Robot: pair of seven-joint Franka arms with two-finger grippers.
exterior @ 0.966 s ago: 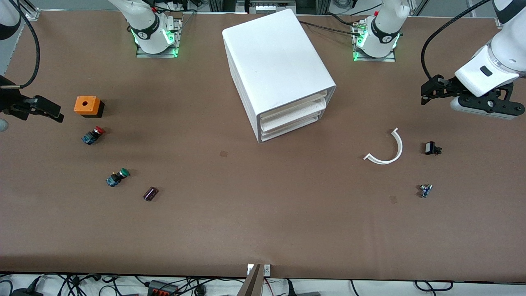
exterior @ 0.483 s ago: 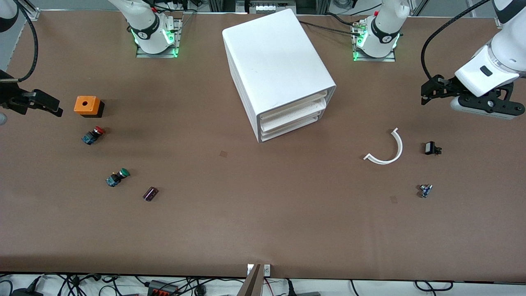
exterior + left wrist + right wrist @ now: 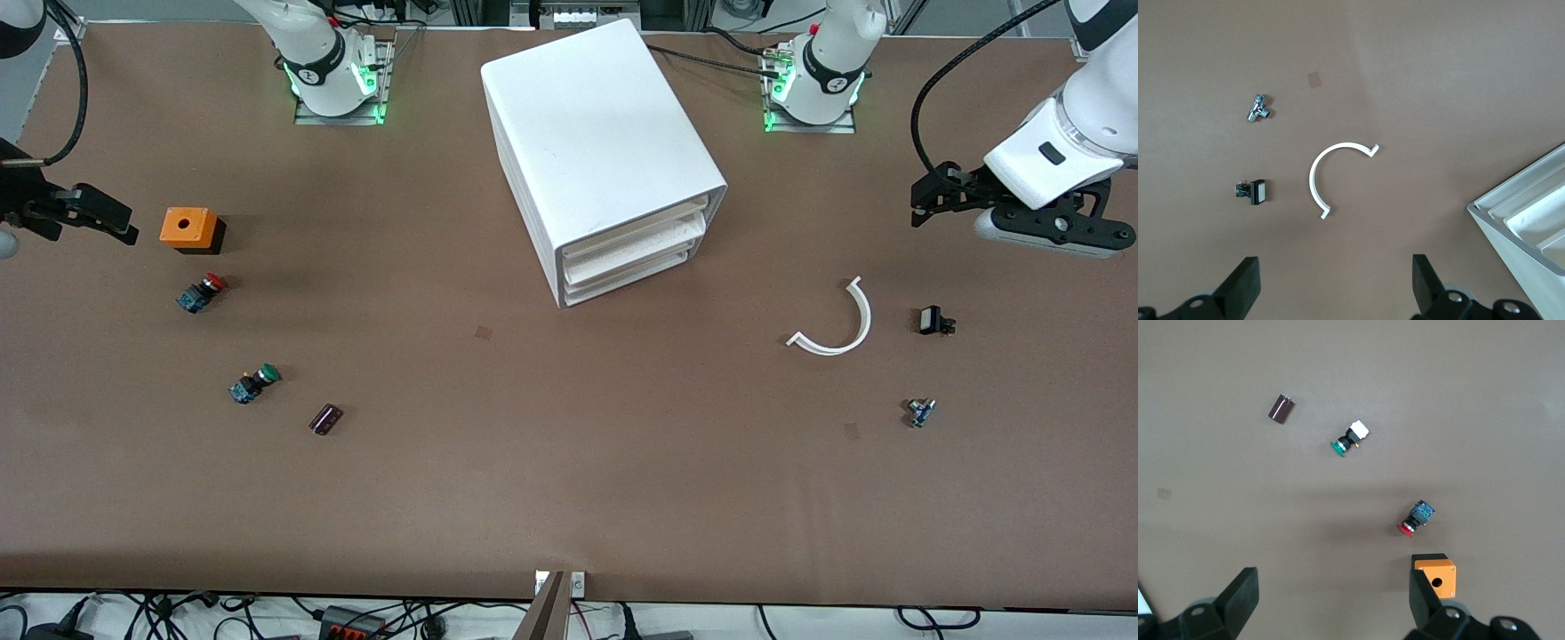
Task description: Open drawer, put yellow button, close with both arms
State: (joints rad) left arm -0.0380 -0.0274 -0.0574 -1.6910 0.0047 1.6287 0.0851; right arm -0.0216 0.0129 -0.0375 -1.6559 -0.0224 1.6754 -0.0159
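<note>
Right gripper point(image 3: 116, 227) slightly shifted, beside orange box point(image 3: 188, 228).

brown table point(image 3: 569, 480), cables point(image 3: 373, 618) along edge

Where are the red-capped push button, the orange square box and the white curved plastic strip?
red-capped push button point(image 3: 202, 292), front view, on its body.
orange square box point(image 3: 188, 227), front view, on its top face.
white curved plastic strip point(image 3: 862, 322), front view, on the arc.
</note>
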